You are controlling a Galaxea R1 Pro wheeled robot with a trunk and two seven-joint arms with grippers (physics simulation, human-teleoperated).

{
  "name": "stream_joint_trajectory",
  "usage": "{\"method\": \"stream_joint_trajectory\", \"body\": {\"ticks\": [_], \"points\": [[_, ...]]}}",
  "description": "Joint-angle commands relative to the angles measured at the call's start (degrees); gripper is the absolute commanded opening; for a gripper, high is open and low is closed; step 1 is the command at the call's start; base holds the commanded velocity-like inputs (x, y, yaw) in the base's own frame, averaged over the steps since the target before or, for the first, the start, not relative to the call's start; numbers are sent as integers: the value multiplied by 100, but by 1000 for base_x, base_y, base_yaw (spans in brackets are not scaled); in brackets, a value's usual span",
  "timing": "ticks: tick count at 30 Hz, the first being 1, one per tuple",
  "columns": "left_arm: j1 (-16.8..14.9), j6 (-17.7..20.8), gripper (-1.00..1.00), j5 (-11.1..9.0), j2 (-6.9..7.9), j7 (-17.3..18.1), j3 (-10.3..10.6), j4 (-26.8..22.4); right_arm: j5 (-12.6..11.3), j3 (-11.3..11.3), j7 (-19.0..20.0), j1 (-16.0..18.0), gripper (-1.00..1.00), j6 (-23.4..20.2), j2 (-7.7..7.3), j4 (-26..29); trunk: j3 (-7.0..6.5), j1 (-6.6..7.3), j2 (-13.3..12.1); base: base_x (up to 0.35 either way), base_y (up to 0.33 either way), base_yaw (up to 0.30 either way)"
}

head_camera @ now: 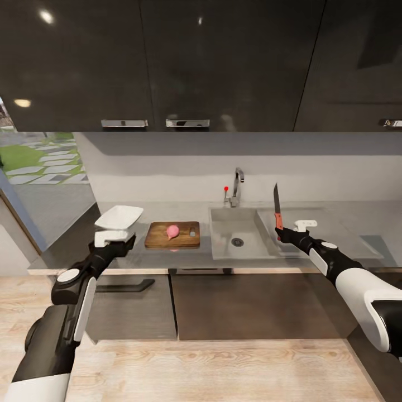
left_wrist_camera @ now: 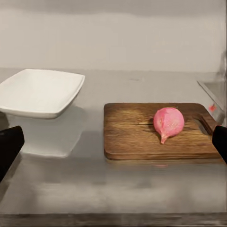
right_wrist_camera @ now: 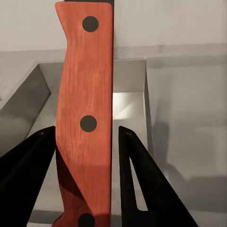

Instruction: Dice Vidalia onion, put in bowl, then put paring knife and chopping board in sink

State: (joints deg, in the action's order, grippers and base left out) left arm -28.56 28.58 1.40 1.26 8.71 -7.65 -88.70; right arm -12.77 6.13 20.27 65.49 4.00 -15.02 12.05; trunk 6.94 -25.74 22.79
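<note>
We see grey table [head_camera: 167, 254] under dark cabinets [head_camera: 223, 61]; right fingers [right_wrist_camera: 135, 184] clamp paring knife [head_camera: 277, 215] over sink [head_camera: 245, 237]; left fingers [left_wrist_camera: 9, 146] spread, empty.

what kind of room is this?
A home kitchen, most likely: a steel sink with faucet set in a grey countertop, dark cabinets overhead, and a chopping board out.

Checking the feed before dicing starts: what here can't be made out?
- Knife blade: cut off by the right wrist view's upper edge; only the handle shows.
- Left gripper: in the head view its fingers sit behind the wrist housing.
- Board under the onion: covered.
</note>
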Motion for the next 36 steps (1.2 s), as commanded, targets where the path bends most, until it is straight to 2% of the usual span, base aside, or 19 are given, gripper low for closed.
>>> {"method": "stream_joint_trajectory", "body": {"ticks": [1, 4, 5, 7, 10, 14, 16, 17, 18, 22, 24, 28, 31, 36], "points": [[66, -61, 100, 16, -2, 61, -11, -7, -58, 46, 12, 8, -100, 22, -4, -11, 12, -4, 13, 0, 0, 0], [488, -396, 100, 17, -3, 144, -47, -7, -59, 46, 12, 7, -100, 22, -2, -10, 12, -4, 13, 0, 0, 0], [837, -716, 100, 16, -3, 225, -216, -7, -59, 46, 12, 7, -100, 22, -1, -10, 12, -4, 13, 0, 0, 0], [1094, -1032, 100, 17, -14, 463, -364, -7, -59, 46, 12, 8, -100, 22, -1, -9, 12, -4, 13, 0, 0, 0], [1409, -1329, 100, 24, -52, 891, -598, -7, -64, 46, 12, 8, -100, 22, -1, -9, 12, -4, 13, 0, 0, 0], [1709, -1678, 100, 34, -204, 1080, -941, -5, -67, 46, 12, 8, -100, 22, 1, -10, 12, -4, 13, 0, 0, 0], [1856, -1866, 100, 39, -268, 1105, -1013, -2, -67, 46, 12, 8, -100, 22, 4, -14, 12, -4, 13, 0, 0, 0], [1903, -1922, 100, 42, -289, 1111, -1028, -1, -67, 46, 12, 8, -100, 22, 7, -13, 12, -4, 13, 0, 0, 0], [2069, -2076, 100, 49, -372, 1124, -1064, 1, -67, 46, 12, 7, -100, 22, 19, -12, 12, -4, 13, 0, 0, 0], [2346, -2184, 100, 52, -520, 1131, -1084, 2, -67, 46, 12, 7, -100, 22, 63, -16, 12, -4, 13, 0, 0, 0], [2471, -2257, 100, 54, -573, 1132, -1083, 2, -67, 46, 12, 7, -100, 22, 70, -16, 12, -4, 13, 0, 0, 0], [2816, -2705, 100, 55, -661, 1132, -1083, 2, -67, 46, 12, 7, -100, 22, 82, -18, 12, -4, 13, 0, 0, 0], [3086, -2863, 100, 54, -742, 1132, -1084, 2, -67, 46, 12, 8, -100, 22, 103, -18, 12, -4, 13, 0, 0, 0], [3492, -3198, 100, 54, -799, 1132, -1083, -5, -67, 46, 12, 7, -100, 22, 129, -18, 12, -4, 13, 0, 0, 0]]}}
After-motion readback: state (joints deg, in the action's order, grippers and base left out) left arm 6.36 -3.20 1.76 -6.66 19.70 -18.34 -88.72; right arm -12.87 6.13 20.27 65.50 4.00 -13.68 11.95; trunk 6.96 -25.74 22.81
